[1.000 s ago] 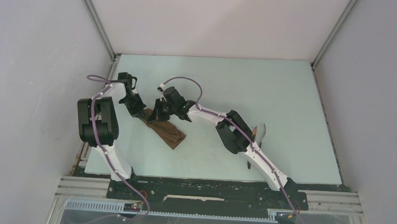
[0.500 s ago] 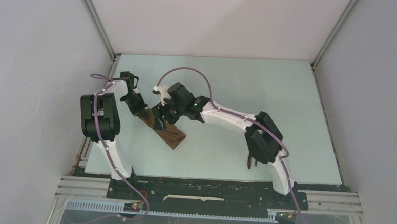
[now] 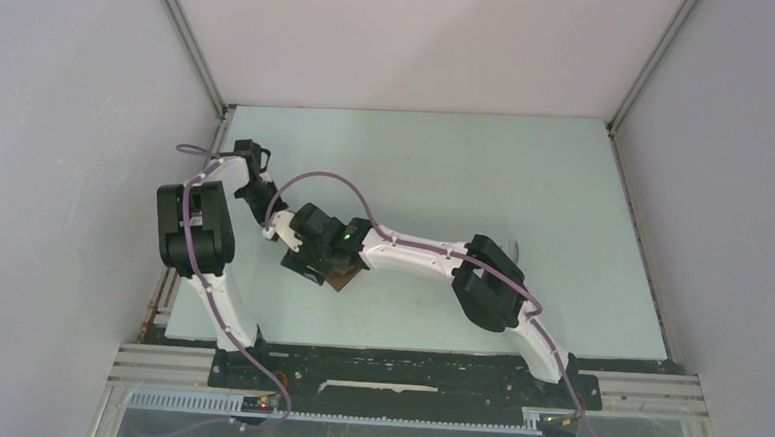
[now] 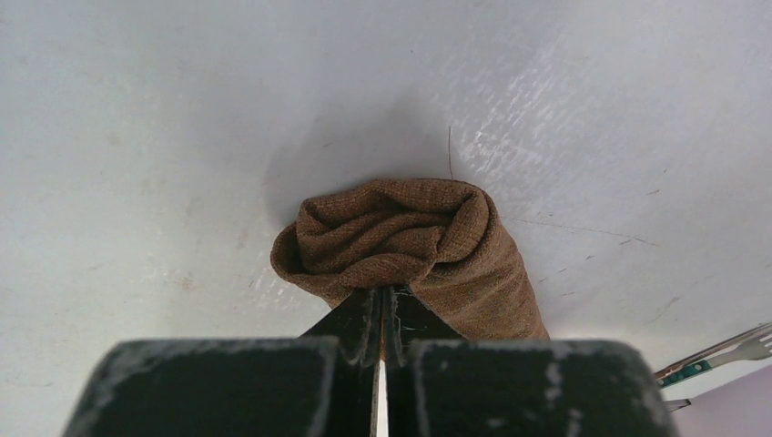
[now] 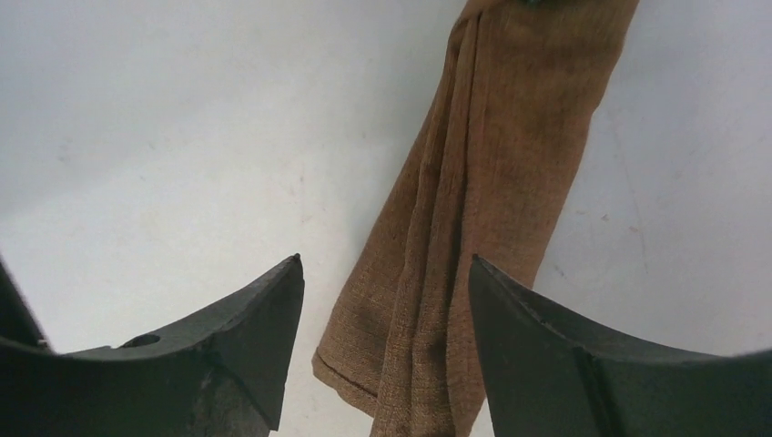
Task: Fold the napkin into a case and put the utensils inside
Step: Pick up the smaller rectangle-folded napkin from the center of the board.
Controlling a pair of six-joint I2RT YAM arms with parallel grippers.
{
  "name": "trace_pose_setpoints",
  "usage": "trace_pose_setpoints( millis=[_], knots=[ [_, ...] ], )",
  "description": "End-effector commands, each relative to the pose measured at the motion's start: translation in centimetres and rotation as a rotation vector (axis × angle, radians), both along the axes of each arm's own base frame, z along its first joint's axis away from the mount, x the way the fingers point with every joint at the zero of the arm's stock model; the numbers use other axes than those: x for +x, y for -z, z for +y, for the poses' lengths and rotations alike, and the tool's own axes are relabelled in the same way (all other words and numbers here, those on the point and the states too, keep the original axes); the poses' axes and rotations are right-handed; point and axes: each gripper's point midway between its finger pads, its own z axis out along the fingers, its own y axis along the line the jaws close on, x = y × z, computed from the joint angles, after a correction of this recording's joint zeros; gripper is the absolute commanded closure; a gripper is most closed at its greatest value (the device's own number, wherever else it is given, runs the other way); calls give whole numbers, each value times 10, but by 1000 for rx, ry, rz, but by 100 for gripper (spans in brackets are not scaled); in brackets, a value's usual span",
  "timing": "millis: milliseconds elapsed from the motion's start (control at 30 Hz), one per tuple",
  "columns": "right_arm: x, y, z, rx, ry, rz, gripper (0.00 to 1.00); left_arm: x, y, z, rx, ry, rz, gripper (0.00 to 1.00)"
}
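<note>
While the left tool point(image 4: 380, 317) was pressed together, pinching the bunched far end of the case point(image 4: 401, 238), I saw the right tool point(image 5: 384, 266) spread wide, the folded cloth lying on the table point(image 5: 182, 137) between and beyond its fingers point(image 5: 228, 337).

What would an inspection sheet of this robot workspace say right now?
Surface: pale table, faint scratches.
Job's things: folded brown cloth napkin, a narrow strip; silvery fork at the left wrist view's edge.
Clutter: nothing seen.
Grippers: left gripper shut on the napkin's bunched end; right gripper open, straddling the napkin.
Cables: purple cables along both arms.
Surroundings: plain grey walls.
</note>
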Motion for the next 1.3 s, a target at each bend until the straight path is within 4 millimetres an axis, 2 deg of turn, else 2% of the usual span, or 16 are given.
trace_pose_setpoints(
  millis=[0,100,300,533,600,767,867,933,1000,1067,1133,1167,1200,1233,1267],
  knots=[
    [10,-4,-1,-68,22,-88,28,-4,14,6,34,19,17,100],
    [8,7,1,-103,32,-95,32,-6,15,6,32,19,20,100],
    [3,26,2,-161,50,-130,30,-5,14,5,30,19,17,100],
    [5,38,-1,-191,98,-157,33,-5,13,6,36,18,14,100],
    [6,44,-3,-207,125,-167,38,-5,13,6,36,18,13,100],
    [13,60,-13,-241,240,-194,57,-5,11,7,40,19,7,100],
    [19,65,-16,-244,290,-216,71,-2,1,8,50,15,-28,100],
    [23,63,-17,-232,326,-231,83,3,-13,11,69,9,-76,97],
    [21,59,-16,-204,343,-221,100,7,-37,16,105,-6,-152,89],
    [16,43,-10,-134,343,-185,100,9,-74,24,164,-28,-262,79],
    [8,18,-6,-52,339,-119,100,7,-115,31,218,-53,-373,72],
    [3,7,-4,-3,341,-55,100,5,-134,34,237,-68,-422,70],
    [3,-13,-4,74,349,19,100,3,-153,35,250,-82,-477,69],
    [-1,-16,-4,115,348,108,100,0,-170,34,253,-93,-526,68],
    [-3,-29,-4,177,353,204,100,-4,-185,37,268,-111,-564,67]
  ],
)
